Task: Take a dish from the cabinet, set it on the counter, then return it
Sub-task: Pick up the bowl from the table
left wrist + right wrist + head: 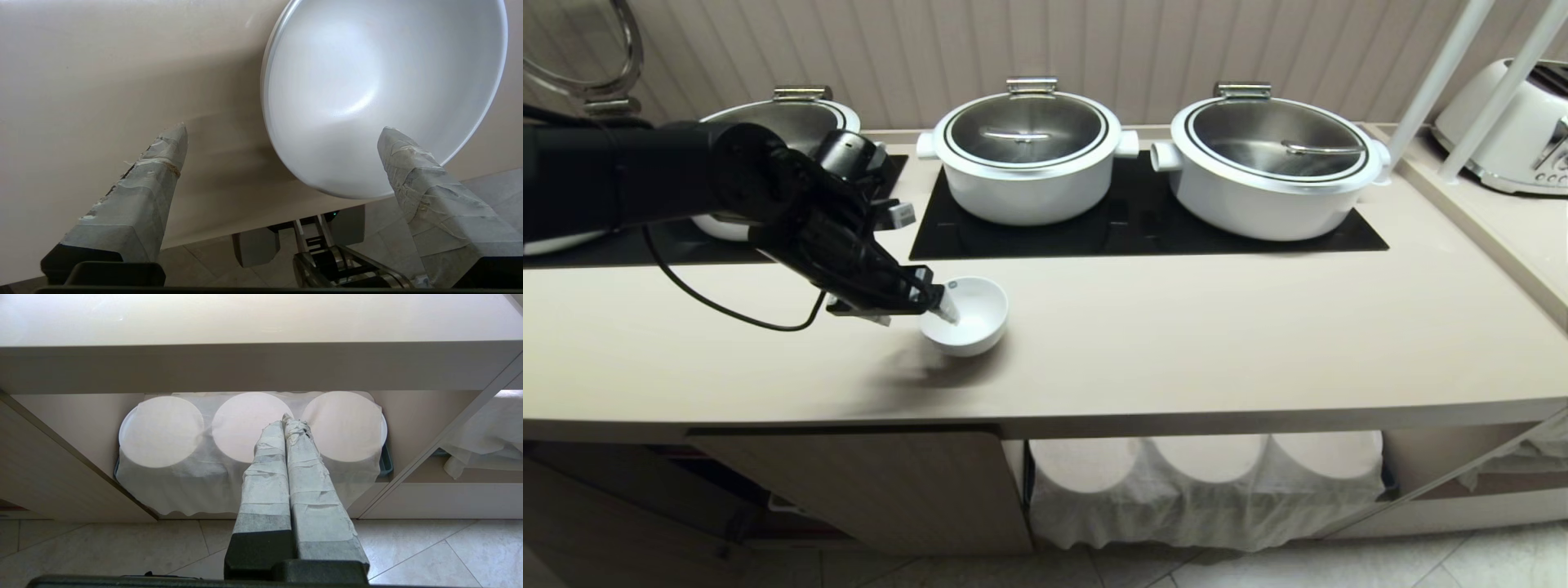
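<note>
On the counter (1176, 327), the left gripper (935, 310) straddles the dish's (968, 318) rim, jaws wide.

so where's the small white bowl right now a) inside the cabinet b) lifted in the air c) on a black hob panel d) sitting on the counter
d, the bowl sits on the beige counter in front of the hobs, with the open left gripper at its rim.

Soft even light; glare on the counter (245, 314).
</note>
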Available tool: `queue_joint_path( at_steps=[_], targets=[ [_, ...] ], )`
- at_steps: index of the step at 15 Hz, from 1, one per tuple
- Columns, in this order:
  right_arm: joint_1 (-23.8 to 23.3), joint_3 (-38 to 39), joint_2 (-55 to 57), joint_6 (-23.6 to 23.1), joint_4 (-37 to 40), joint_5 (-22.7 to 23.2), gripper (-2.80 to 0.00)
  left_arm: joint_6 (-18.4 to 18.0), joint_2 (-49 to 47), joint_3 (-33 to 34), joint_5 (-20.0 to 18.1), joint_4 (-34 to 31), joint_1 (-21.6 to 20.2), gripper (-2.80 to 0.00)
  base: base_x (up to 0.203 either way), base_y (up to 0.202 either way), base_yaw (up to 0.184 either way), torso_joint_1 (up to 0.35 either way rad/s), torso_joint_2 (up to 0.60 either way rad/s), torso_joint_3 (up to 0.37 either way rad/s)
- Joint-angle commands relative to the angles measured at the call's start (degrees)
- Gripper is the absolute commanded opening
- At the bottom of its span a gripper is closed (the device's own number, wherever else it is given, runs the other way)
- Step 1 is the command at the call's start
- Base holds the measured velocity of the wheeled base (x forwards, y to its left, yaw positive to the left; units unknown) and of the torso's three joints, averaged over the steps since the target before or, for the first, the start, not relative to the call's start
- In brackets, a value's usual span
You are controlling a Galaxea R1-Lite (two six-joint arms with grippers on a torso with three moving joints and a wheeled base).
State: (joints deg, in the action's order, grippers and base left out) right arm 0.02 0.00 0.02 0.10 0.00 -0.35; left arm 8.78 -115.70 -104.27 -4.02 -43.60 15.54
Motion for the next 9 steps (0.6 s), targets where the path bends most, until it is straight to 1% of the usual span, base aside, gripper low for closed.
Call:
queue_joint_path(
  at_steps=[1,7,9],
  targets=[
    [0.06,0.0,-0.02,-0.01,0.0,0.0,-2.8,0.26,-2.14,-1.59,-0.11,-0.25,0.01,0.0,0.0,0.0,0.0,0.0,0.0,0.0],
    [0.06,0.0,-0.02,-0.01,0.0,0.0,-2.8,0.27,-5.8,-4.75,-0.02,-0.25,0.06,0.0,0.0,0.0,0.0,0.0,0.0,0.0],
    [0.06,0.0,-0.02,-0.01,0.0,0.0,-2.8,0.27,-6.29,-4.63,-0.11,-0.25,0.1,0.0,0.0,0.0,0.0,0.0,0.0,0.0]
  ],
)
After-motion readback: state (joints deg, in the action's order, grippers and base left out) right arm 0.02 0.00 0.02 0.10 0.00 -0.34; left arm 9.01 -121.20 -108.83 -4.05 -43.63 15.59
